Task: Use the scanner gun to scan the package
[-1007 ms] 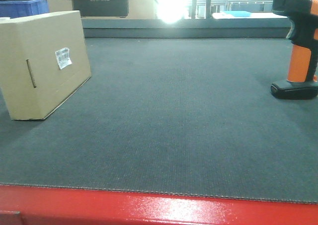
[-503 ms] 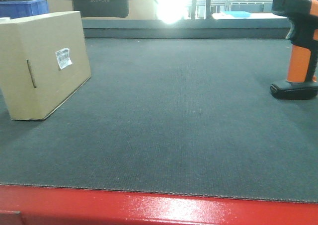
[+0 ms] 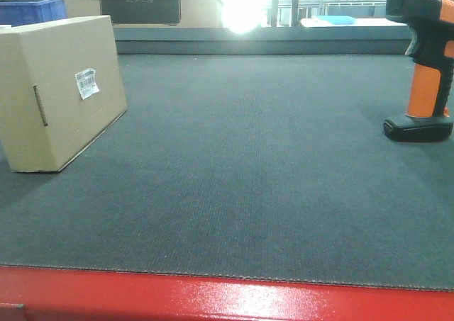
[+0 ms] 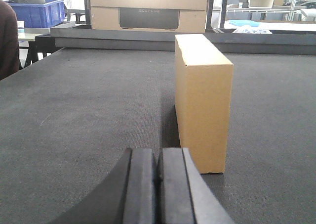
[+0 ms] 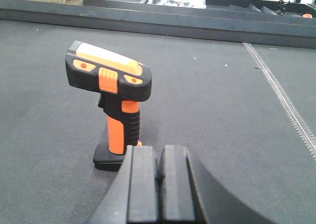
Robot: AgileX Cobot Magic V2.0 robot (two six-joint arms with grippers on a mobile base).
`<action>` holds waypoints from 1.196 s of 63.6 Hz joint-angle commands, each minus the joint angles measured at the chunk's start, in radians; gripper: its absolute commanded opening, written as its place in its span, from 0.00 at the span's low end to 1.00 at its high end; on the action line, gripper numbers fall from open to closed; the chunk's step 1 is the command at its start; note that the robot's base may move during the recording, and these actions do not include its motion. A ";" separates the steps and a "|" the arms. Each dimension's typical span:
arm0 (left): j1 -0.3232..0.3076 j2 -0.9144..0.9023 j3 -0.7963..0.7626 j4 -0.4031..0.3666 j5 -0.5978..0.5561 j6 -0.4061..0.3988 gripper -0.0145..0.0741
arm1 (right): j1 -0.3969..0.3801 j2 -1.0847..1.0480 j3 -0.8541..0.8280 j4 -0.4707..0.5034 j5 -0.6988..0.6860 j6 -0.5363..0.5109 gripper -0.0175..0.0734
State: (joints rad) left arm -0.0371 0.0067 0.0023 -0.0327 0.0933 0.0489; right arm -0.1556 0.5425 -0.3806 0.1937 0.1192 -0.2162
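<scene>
**Box at Left, Scanner at Right, Both Arms Empty**

At the left edge of the front view, the package (image 3: 60,91) stands on its long edge on the dark grey mat (image 3: 248,179), its broad face turned toward the middle of the frame and carrying a small white barcode label (image 3: 86,83) and a narrow slot (image 3: 40,105). Its long axis runs from the lower left of the frame back toward the upper middle. In the left wrist view the same box sits just right of centre, narrow end toward the camera, a little ahead of the left gripper (image 4: 158,177), whose two black pads are pressed together on nothing. Across bare mat, at the right edge of the front view, the scanner gun (image 3: 424,59) stands upright on its flat black base, orange handle vertical, black head pointing toward the left of the frame and so toward the package, well apart from it. The right wrist view shows the scanner just left of centre and close in front of the right gripper (image 5: 161,182), which is likewise closed and empty; the handle rises slightly left of the gripper's midline. Judged from this layout, the right arm is the nearer one to the scanner and would need to part its pads before closing on the upright handle, while the left arm is placed to steady or present the box. Larger tan boxes (image 3: 142,2) sit along the top left, beyond the mat.
</scene>
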 commanded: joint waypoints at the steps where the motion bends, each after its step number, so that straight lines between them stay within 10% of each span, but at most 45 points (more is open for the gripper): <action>1: 0.003 -0.007 -0.002 0.001 -0.011 -0.007 0.04 | -0.003 -0.006 0.001 -0.008 -0.021 -0.003 0.02; 46: 0.003 -0.007 -0.002 0.001 -0.011 -0.007 0.04 | 0.025 -0.099 0.015 -0.098 0.027 0.009 0.02; 76: 0.003 -0.007 -0.002 0.001 -0.011 -0.007 0.04 | 0.026 -0.543 0.371 -0.118 0.001 0.182 0.02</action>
State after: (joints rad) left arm -0.0371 0.0053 0.0023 -0.0327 0.0933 0.0489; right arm -0.1325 0.0162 -0.0459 0.0854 0.1536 -0.0434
